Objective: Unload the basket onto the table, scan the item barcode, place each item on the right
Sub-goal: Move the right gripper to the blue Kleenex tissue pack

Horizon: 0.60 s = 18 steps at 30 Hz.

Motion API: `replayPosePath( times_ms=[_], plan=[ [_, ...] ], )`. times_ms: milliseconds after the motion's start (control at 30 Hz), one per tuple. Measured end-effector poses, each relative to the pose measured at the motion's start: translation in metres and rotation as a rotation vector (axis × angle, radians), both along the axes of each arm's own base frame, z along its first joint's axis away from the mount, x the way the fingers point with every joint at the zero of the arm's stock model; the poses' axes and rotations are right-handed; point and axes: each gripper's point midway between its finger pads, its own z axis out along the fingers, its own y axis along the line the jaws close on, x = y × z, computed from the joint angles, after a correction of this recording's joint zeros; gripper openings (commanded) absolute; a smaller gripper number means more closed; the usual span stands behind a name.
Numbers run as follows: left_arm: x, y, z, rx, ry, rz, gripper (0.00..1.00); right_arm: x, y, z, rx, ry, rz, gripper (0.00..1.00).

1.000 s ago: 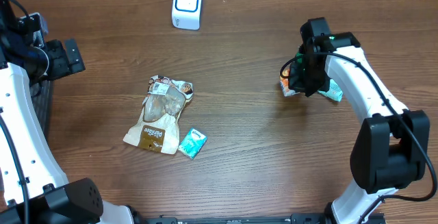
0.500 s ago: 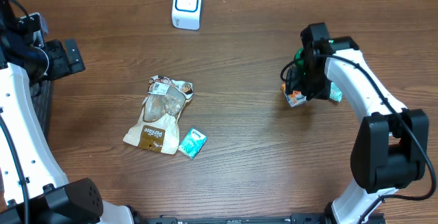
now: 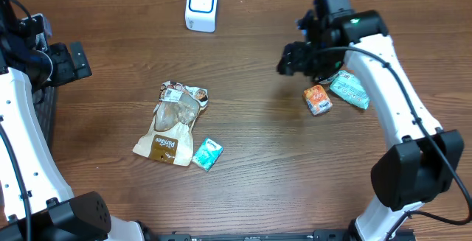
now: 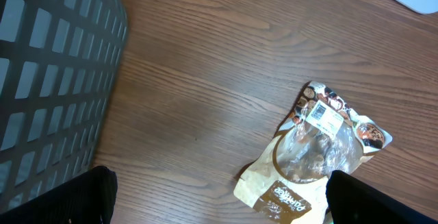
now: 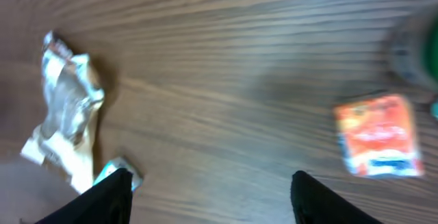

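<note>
**Surface:** brown wood-grain tabletop (image 3: 251, 189). A black mesh basket (image 4: 48, 66) stands at its left edge.

**Items, 6:**
1. White scanner (image 3: 201, 5), at the far edge, standing alone.
2. Brown snack pouch (image 3: 171, 123), flat, mid-tabletop. A white sticker (image 4: 321, 116) faces up at its far end, its print too small to read.
3. Small teal packet (image 3: 208, 153), just beside the pouch's near corner.
4. Orange carton (image 3: 318, 99), flat, right side.
5. Teal pouch (image 3: 349, 90), just beside the carton.
6. Green-lidded can, by the carton.

No item is at the scanner.

**Step in hand (judged):** fetching an item for scanning; which 1 cannot be told.
- Grip by an edge clear of the label.
- Leave the code uncovered and turn it square to the scanner's face.
- Hold it steady there.

**Right gripper** (image 3: 293, 58): over bare wood between scanner and carton. Jaws spread, nothing between them. The forearm reaches in from the right and the wrist bends toward the centre. Its camera view is blurred.

**Left gripper** (image 3: 72, 63): raised near the basket. Jaws wide apart and empty, camera angled toward the snack pouch.
</note>
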Motion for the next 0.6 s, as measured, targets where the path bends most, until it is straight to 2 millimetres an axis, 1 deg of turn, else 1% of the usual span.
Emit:
replayPosePath(
  times_ms=[167,267,333,500,567,600],
  plan=[
    [0.000,0.000,0.000,0.000,0.000,0.000,1.00,-0.021,0.037,-0.001,0.005,0.018,0.100,0.73],
    [0.000,0.000,0.000,0.000,0.000,0.000,1.00,-0.031,0.055,-0.002,0.006,0.020,0.150,0.72],
    [0.000,0.000,0.000,0.000,0.000,0.000,1.00,-0.040,0.068,-0.008,0.007,0.029,0.185,0.72],
    [0.000,0.000,0.000,0.000,0.000,0.000,1.00,-0.058,0.091,-0.028,0.015,0.054,0.238,0.71],
    [0.000,0.000,0.000,0.000,0.000,0.000,1.00,-0.064,0.097,-0.034,0.018,0.061,0.243,0.68],
    [0.000,0.000,0.000,0.000,0.000,0.000,1.00,-0.066,0.102,-0.038,0.021,0.064,0.244,0.64]
  ],
)
